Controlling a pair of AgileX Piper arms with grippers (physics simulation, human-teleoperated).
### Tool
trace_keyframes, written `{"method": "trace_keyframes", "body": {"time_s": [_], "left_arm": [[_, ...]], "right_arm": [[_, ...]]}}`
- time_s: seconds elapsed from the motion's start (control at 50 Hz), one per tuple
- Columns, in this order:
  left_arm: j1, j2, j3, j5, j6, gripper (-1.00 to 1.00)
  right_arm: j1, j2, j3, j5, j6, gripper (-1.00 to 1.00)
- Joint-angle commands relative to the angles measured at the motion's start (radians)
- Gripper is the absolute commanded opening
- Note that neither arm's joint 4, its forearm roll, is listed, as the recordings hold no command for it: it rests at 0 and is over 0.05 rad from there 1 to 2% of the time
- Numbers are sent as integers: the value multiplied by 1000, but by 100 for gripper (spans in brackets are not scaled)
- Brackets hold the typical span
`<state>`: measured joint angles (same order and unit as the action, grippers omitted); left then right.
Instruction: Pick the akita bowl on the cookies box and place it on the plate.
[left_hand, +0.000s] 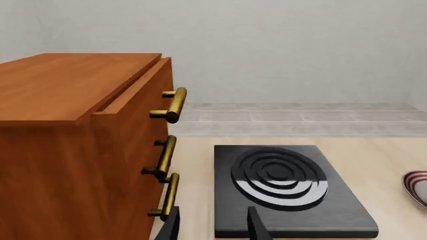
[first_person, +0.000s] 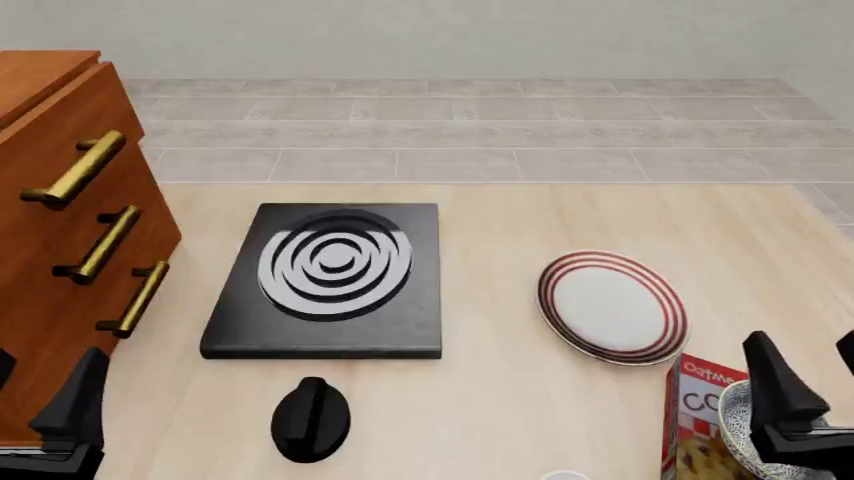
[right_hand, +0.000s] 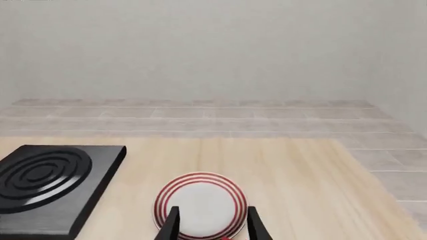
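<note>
Your right gripper (first_person: 811, 385) is hovering wide open over the akita bowl (first_person: 747, 432).
The bowl is sitting on the cookies box (first_person: 697, 415) at the table's (first_person: 534, 330) near right edge; plate (first_person: 611, 306) just beyond. Left gripper (left_hand: 212, 225) is idling, jaws apart.

Speckled akita bowl (first_person: 742, 432) atop red cookies box (first_person: 697, 420) at table's near right; red-ringed white plate (first_person: 611, 306) just beyond

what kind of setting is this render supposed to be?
Most likely a mock kitchen on a light wooden table: a black stove with white rings, a wooden drawer cabinet with brass handles, a red-ringed plate and a cookies box at the near edge. Tiled floor lies beyond.
</note>
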<state>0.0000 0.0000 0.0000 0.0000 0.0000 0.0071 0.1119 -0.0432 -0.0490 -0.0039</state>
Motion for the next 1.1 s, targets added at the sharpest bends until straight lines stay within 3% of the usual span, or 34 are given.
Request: {"method": "trace_keyframes", "body": {"time_s": [0.02,0.1,0.12,0.18,0.24,0.36,0.4,0.46,0.52,0.56,0.58,0.62,0.66,0.74,0.98,1.1], "left_arm": [[0,0,0,0,0,100],[0,0,0,0,0,100],[0,0,0,0,0,100],[0,0,0,0,0,100],[0,0,0,0,0,100],[0,0,0,0,0,100],[0,0,0,0,0,100],[0,0,0,0,0,100],[0,0,0,0,0,100],[0,0,0,0,0,100],[0,0,0,0,0,100],[0,0,0,0,0,100],[0,0,0,0,0,100],[0,0,0,0,0,100],[0,0,0,0,0,100],[0,0,0,0,0,100]], "right_arm": [[-23,167,-115,-22,50,100],[-39,170,-195,55,33,100],[-59,208,-254,103,-6,100],[-55,189,-337,186,0,100],[-60,217,-425,257,-44,100],[-124,316,-566,381,-198,100],[-121,309,-598,418,-186,100],[-112,379,-658,500,-112,100],[-132,425,-706,560,-101,100],[-141,426,-732,594,-118,100],[-152,423,-754,622,-172,100],[-151,433,-780,653,-141,100],[-145,437,-795,683,-148,100],[-144,468,-808,726,-48,100],[-257,483,-788,801,-138,100],[-293,484,-783,827,-129,100]]}}
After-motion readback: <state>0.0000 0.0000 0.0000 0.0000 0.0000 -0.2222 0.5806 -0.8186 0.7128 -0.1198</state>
